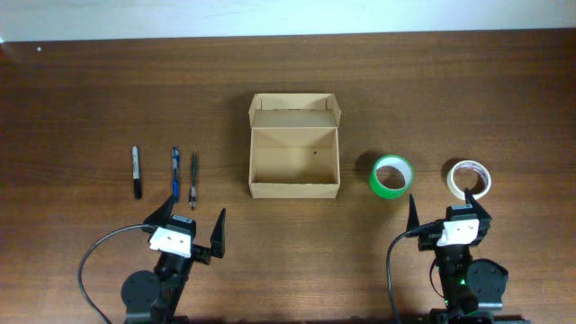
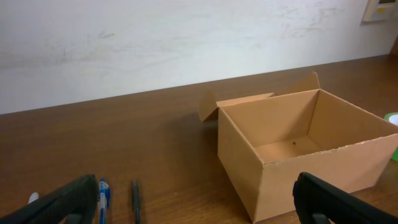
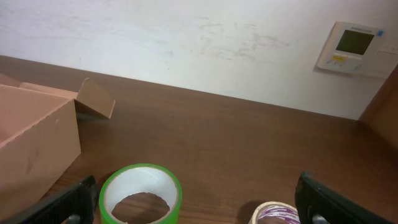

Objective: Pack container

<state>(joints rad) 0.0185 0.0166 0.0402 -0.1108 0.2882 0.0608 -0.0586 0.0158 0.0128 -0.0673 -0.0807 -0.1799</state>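
The container is an open tan cardboard box at the table's middle, lid flap folded back, nothing inside. It also shows in the left wrist view and at the left edge of the right wrist view. A green tape roll and a white tape roll lie right of it. A black marker, a blue pen and a dark pen lie left of it. My left gripper is open and empty near the pens. My right gripper is open and empty near the tapes.
The brown wooden table runs to a white wall at the back. A wall thermostat hangs at the right. Black cables loop beside each arm base at the front edge.
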